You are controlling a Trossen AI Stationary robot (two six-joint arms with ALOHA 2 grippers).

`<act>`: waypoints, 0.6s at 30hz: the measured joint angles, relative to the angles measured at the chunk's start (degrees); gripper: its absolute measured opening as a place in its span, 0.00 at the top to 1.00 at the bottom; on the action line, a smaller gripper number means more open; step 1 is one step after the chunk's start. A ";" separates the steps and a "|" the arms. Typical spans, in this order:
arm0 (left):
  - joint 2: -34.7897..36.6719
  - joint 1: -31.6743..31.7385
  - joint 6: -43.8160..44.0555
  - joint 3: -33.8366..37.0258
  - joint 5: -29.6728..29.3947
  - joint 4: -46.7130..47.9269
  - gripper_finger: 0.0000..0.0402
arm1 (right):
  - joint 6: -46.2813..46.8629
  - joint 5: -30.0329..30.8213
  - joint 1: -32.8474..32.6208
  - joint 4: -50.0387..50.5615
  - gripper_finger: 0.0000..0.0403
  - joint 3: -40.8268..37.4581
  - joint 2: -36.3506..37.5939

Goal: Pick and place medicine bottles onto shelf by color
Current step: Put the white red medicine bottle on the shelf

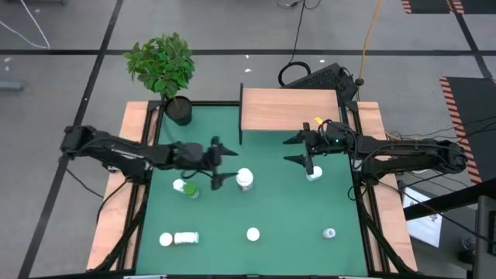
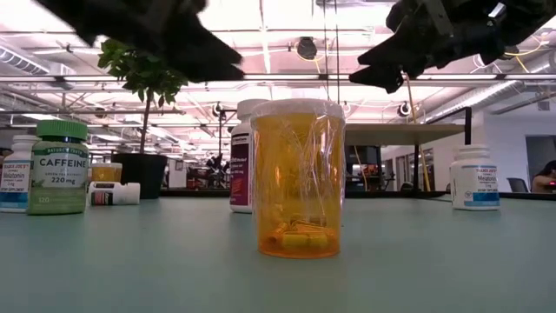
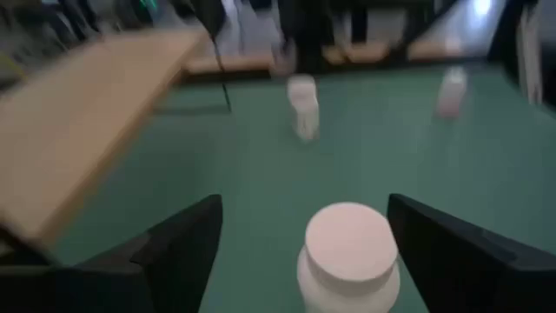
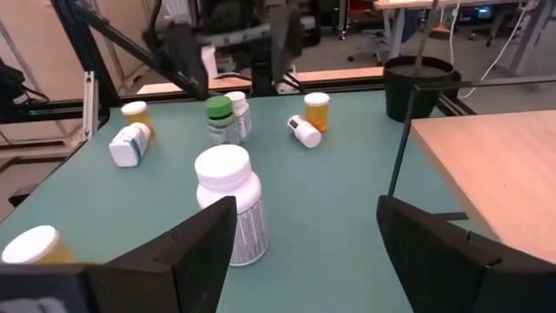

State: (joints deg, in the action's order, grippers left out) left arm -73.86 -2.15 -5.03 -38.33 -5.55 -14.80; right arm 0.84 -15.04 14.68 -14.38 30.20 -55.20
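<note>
High view is showing the left gripper [image 1: 225, 165] hovering over the middle of the table [image 1: 271, 209], its fingers spread wide and gripping nothing, with a white-capped bottle [image 1: 245, 180] standing just beside its tips. Left wrist view is showing that same white bottle [image 3: 349, 256] sitting upright between the two dark fingers [image 3: 178, 252], clear of both. Right gripper [image 1: 298, 149] is hanging near the front edge of the shelf [image 1: 288, 110], fingers also wide apart and empty, with another white bottle [image 1: 314, 173] standing just beside it. Shelf is lying as a bare light-brown board at the far edge of the table.

Low view is showing a translucent orange pill vial [image 2: 297, 178] with a white cap standing close to the camera, capsules lying at its bottom. A green-capped caffeine bottle [image 2: 60, 167] is standing toward the table's left side, next to a white melatonin bottle [image 2: 16, 174]. Another white bottle with a blue band [image 2: 474, 176] is standing toward the right edge. Near the table's front-left corner, one white bottle [image 1: 186, 238] is lying on its side beside an upright one [image 1: 166, 239].
</note>
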 joint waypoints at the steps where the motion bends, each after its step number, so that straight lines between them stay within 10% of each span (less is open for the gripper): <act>1: -2.40 0.00 -0.63 -2.67 0.05 2.95 0.14 | 0.00 -0.01 -0.01 0.05 0.32 0.00 -0.01; 18: -17.54 0.91 -2.39 -21.60 10.24 24.15 0.11 | 1.53 -0.21 -0.83 -10.07 0.32 -9.36 0.02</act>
State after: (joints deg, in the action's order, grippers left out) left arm -91.40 -1.25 -7.42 -59.92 4.69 9.36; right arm 2.37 -15.25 13.85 -24.46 20.83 -55.18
